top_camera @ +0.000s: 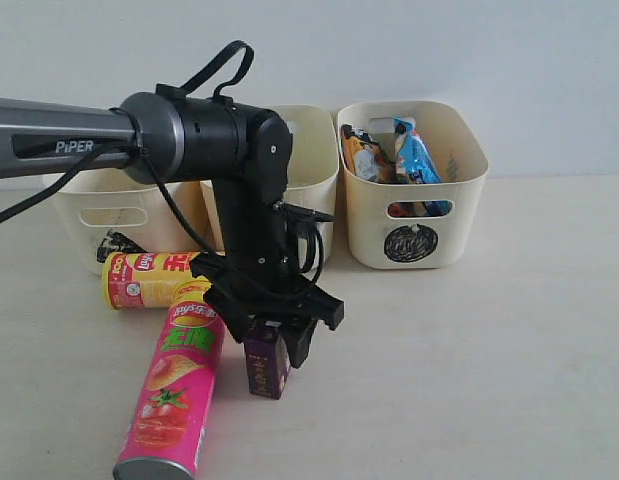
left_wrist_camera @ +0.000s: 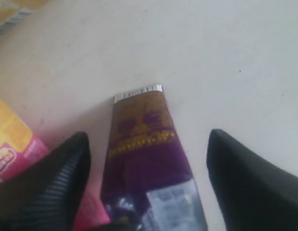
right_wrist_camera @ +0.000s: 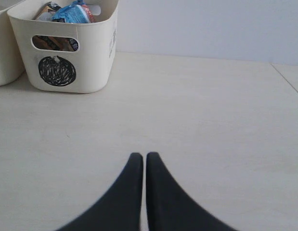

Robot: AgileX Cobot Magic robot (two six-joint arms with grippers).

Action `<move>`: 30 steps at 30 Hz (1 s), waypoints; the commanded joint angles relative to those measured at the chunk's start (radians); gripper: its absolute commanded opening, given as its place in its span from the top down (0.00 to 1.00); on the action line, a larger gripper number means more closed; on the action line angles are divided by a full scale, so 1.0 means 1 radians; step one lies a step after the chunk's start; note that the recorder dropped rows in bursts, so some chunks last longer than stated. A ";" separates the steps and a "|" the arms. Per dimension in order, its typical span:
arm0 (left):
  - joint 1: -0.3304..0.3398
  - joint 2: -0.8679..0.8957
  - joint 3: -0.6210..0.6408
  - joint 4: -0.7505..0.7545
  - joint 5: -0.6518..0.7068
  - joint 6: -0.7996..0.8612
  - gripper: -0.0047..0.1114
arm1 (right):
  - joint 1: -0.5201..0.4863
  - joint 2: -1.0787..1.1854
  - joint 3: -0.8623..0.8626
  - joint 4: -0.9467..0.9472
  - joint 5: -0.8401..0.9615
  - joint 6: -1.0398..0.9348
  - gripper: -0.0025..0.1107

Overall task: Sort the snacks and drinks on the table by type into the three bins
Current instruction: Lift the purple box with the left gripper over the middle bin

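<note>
The slim dark purple carton (top_camera: pixel 268 370) (left_wrist_camera: pixel 146 144) stands on the table (top_camera: pixel 469 360). My left gripper (top_camera: pixel 275 342) (left_wrist_camera: pixel 149 135) is open and straddles the carton's top, with a gap on each side. The pink chip tube (top_camera: pixel 177 390) (left_wrist_camera: pixel 14 149) lies just left of it, and the yellow-red tube (top_camera: pixel 149 278) lies behind that. The blue noodle pack (top_camera: pixel 417 155) (right_wrist_camera: pixel 71 13) and the orange snack bag (top_camera: pixel 361 155) sit in the circle bin (top_camera: pixel 459 200) (right_wrist_camera: pixel 91 57). My right gripper (right_wrist_camera: pixel 140 155) is shut and holds nothing. The white-and-blue carton is out of view.
The middle bin (top_camera: pixel 314 170) and the left bin (top_camera: pixel 89 215) stand in the back row, largely hidden by my left arm; their marks are covered or only partly visible. A wall rises behind the bins. Bare table (right_wrist_camera: pixel 211 120) lies ahead of the right gripper.
</note>
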 commanded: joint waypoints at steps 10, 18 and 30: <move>-0.003 0.000 -0.017 -0.181 0.028 0.122 0.92 | -0.003 -0.005 0.004 -0.002 -0.008 -0.001 0.98; 0.001 -0.082 -0.169 -0.274 0.038 0.288 0.92 | -0.003 -0.005 0.004 -0.002 -0.008 -0.001 0.98; 0.132 -0.181 -0.258 -0.277 -0.158 0.444 0.92 | -0.003 -0.005 0.004 -0.002 -0.008 -0.001 0.98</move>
